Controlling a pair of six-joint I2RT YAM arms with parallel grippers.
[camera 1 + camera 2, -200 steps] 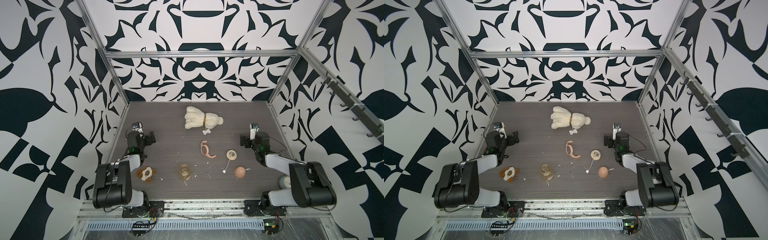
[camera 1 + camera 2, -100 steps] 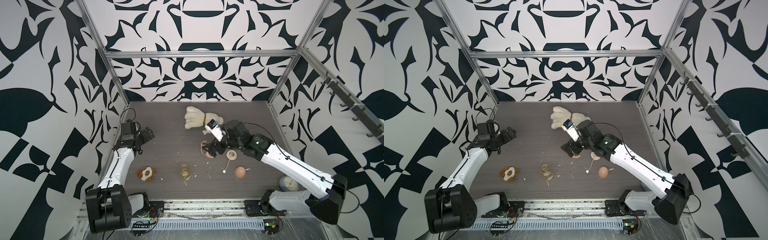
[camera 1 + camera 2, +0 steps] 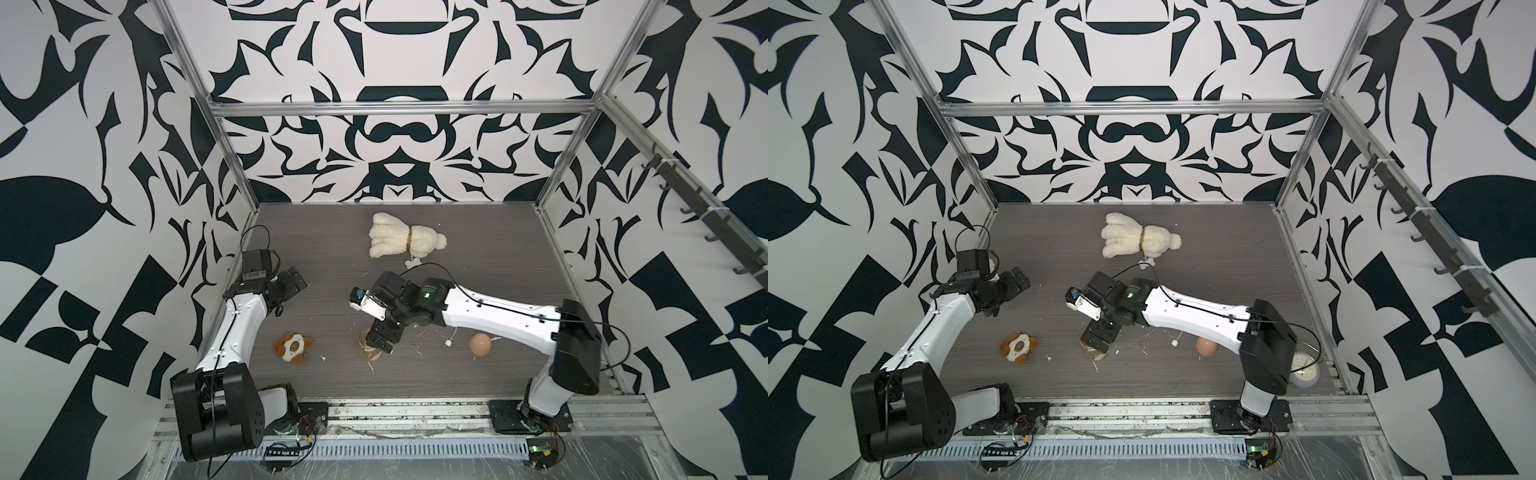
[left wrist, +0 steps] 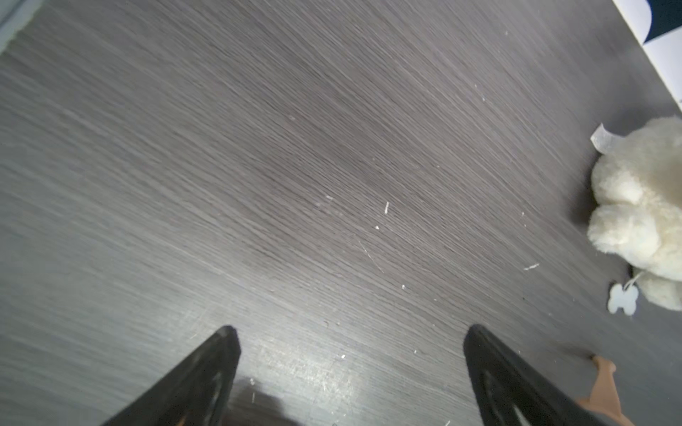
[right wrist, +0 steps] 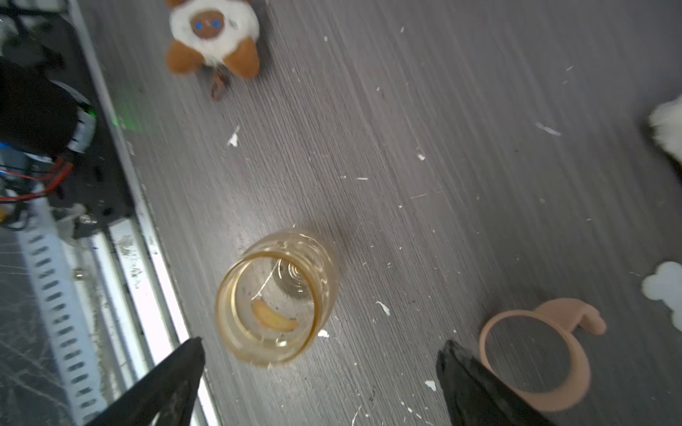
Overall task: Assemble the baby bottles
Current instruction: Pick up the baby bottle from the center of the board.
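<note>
While top views hide it, right wrist shows ring (image 5: 579, 376) | right gripper (image 5: 321, 342) spread, empty

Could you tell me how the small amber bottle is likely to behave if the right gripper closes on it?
The amber bottle stands upright and looks nearly empty, so probably light and easily tipped. Its smooth round wall may slip between the narrow fingers of the open right gripper.

Bottle (image 3: 368, 351) stands on the table (image 3: 498, 249) near its front edge; small toy (image 3: 292, 345) at the bottle's nine o'clock; dome cap (image 3: 480, 344) at three; plush dog (image 3: 405, 241) at twelve, well apart; ring (image 5: 535, 354) near the bottle.
</note>
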